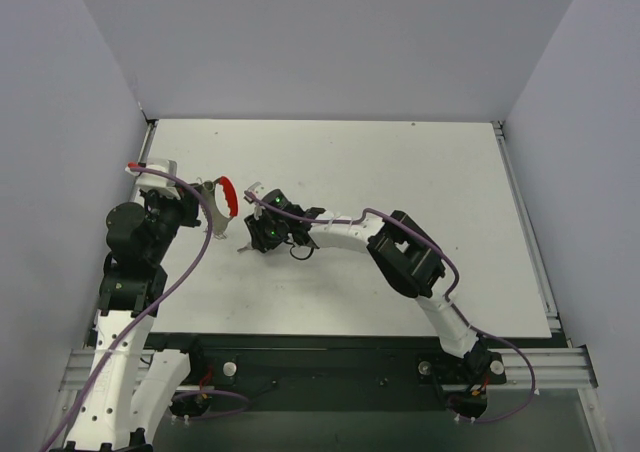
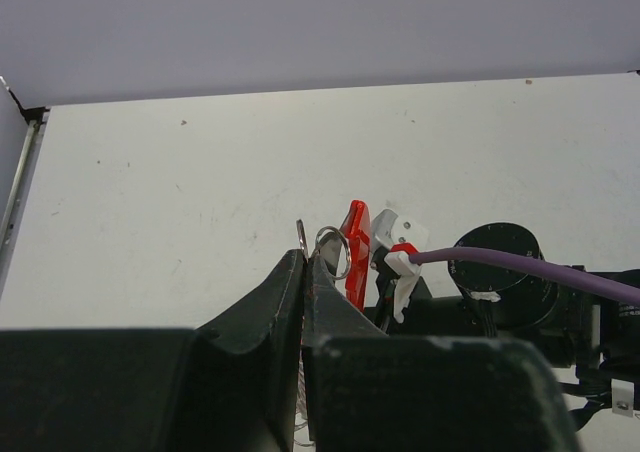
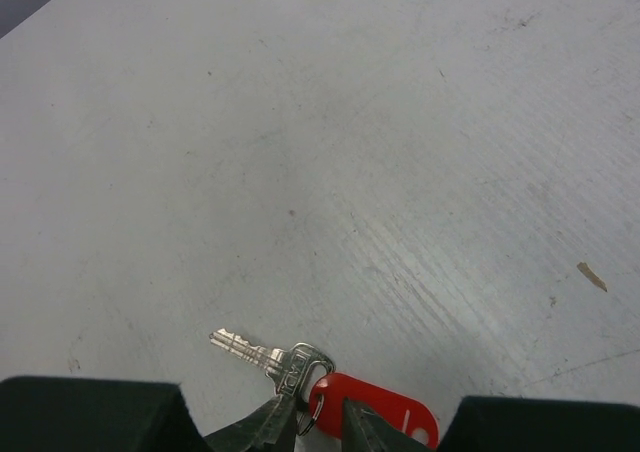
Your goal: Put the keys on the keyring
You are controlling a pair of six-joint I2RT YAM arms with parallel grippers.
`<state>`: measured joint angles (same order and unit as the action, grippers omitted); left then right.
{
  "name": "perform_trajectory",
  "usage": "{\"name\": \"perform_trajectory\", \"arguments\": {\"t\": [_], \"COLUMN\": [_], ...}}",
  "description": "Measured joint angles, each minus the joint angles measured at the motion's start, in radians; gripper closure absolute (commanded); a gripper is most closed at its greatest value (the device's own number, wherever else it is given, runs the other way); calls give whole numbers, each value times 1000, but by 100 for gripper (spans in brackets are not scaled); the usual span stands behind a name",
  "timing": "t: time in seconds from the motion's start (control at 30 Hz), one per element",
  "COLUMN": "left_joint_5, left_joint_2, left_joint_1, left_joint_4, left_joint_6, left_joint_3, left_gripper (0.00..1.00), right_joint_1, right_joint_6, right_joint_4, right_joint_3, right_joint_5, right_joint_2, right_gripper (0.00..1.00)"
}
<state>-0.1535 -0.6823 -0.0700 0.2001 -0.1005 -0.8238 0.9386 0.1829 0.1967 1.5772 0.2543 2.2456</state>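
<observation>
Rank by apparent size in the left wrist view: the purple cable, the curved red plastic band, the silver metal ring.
1. purple cable
2. curved red plastic band, lower end hidden
3. silver metal ring

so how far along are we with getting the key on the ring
Done: the left gripper has its jaws shut on the keyring and holds it up above the table. In hand: the right gripper has its jaws either side of the key; whether it grips yet is unclear. Left: the key is not on the ring, so lifting and threading remain.
</observation>
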Motion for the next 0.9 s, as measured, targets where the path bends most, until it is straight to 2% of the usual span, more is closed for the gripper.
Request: {"name": "perform_trajectory", "arguments": {"t": [0.13,0.23,0.27,0.33,0.6,0.9], "left_joint_5": [0,0,0,0,0,-4], "left_joint_2": [0,-1,-1,-1,0,14], "left_joint_1": [0,0,0,0,0,0], "left_joint_4": [0,0,0,0,0,-1], "left_joint_6": [0,0,0,0,1,5], "left_joint_3": [0,0,0,0,0,0], "left_gripper": [100,100,100,100,100,100], "right_joint_1": [5,8,10,11,2,-52], "right_joint_6": [3,5,6,11,29,37], "right_joint_4": [-5,-10,-16,-32,-20,32], "right_joint_3": [0,0,0,0,-18,-192], "right_joint_5": [5,8,10,14,35,95], "right_joint_2": [0,0,0,0,-5,-140], "right_gripper": [80,88,94,100,100,100]}}
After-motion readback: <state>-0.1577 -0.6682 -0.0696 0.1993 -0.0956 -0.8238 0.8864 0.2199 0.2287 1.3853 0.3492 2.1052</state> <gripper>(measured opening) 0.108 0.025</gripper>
